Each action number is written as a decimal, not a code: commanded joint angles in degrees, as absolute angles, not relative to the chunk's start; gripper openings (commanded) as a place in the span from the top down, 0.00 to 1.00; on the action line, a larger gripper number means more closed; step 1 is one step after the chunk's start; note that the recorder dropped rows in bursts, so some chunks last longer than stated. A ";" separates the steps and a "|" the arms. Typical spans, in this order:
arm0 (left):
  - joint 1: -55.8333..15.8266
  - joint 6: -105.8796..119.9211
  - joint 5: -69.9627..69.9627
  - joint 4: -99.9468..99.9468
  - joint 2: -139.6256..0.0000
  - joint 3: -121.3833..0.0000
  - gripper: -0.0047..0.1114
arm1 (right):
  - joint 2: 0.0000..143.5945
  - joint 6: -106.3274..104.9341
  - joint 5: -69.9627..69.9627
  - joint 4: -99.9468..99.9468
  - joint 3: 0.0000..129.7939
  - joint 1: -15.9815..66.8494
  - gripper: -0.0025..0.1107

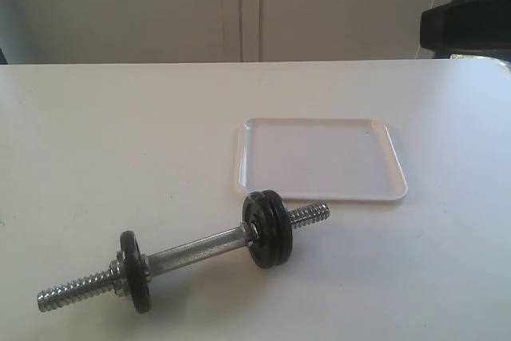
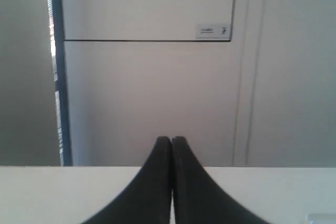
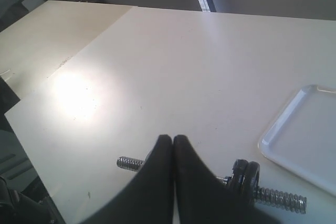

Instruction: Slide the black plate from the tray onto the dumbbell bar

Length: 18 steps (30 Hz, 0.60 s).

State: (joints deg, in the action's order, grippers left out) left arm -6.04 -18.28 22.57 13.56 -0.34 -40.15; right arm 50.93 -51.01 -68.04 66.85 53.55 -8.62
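In the exterior view the bar lies on the white table, slanting from the lower left of the frame up toward the centre. Two black plates sit pressed together on the bar's right part, just inside its threaded end and just below the tray's lower left corner. A third plate is on the bar's left part, with a threaded end sticking out beyond it. The tray is right of centre, near the bar's right tip; whether they touch cannot be told.

Only the right claw shows in the exterior view, at the upper right edge. The left claw is closed, its fingers pressed together with nothing between them, facing a pale wall. The right claw is likewise closed on nothing, above the table, with the bar, plates and tray beyond it.
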 commanded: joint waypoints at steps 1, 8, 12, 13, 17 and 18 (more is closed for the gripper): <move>-5.83 -7.42 12.22 4.72 0.00 -29.87 0.96 | 50.75 -51.69 -67.52 67.26 53.28 -8.45 0.98; -5.94 -4.80 11.63 3.81 0.00 -17.36 0.96 | 50.75 -51.69 -67.67 67.26 53.28 -8.45 0.98; -5.94 -2.79 10.11 1.95 0.00 -12.69 0.96 | 50.75 -51.69 -67.57 67.26 53.28 -8.45 0.98; -5.94 -2.79 8.72 1.95 0.00 -11.51 0.96 | 50.75 -51.69 -67.57 67.26 53.28 -8.45 0.98; -6.32 -2.79 3.39 1.78 0.00 -6.41 0.96 | 50.75 -51.69 -67.57 67.26 53.28 -8.45 0.98; -6.43 -2.79 3.01 1.78 0.00 -5.38 0.96 | 50.75 -51.69 -67.57 67.26 53.28 -8.45 0.98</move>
